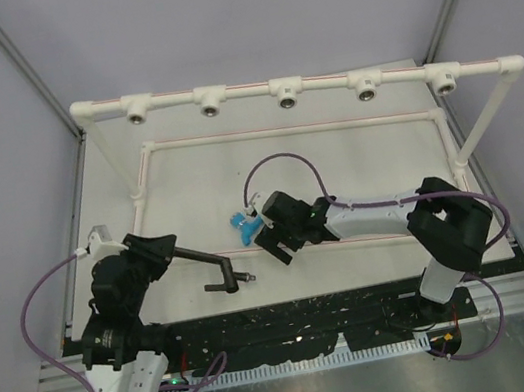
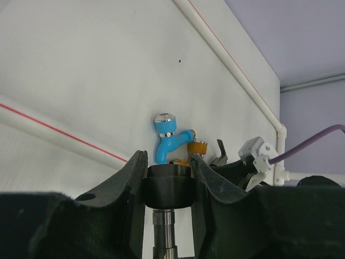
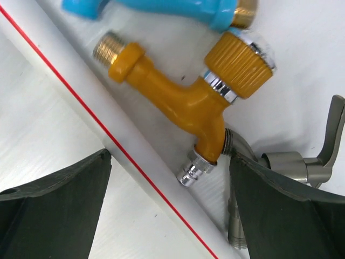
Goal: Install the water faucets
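Here, blue faucet [image 1: 244,227] lies within pipe frame [image 1: 291,130].

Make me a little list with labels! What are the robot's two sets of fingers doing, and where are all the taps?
Left fingers: shut on the big dark-grey tap
Right fingers: wide open, one on each side of the orange tap, not touching it
Blue tap: lying right next to the orange tap
Grey metal tap: lying by the orange tap's spout
Sockets on the white pipe frame: five, all empty
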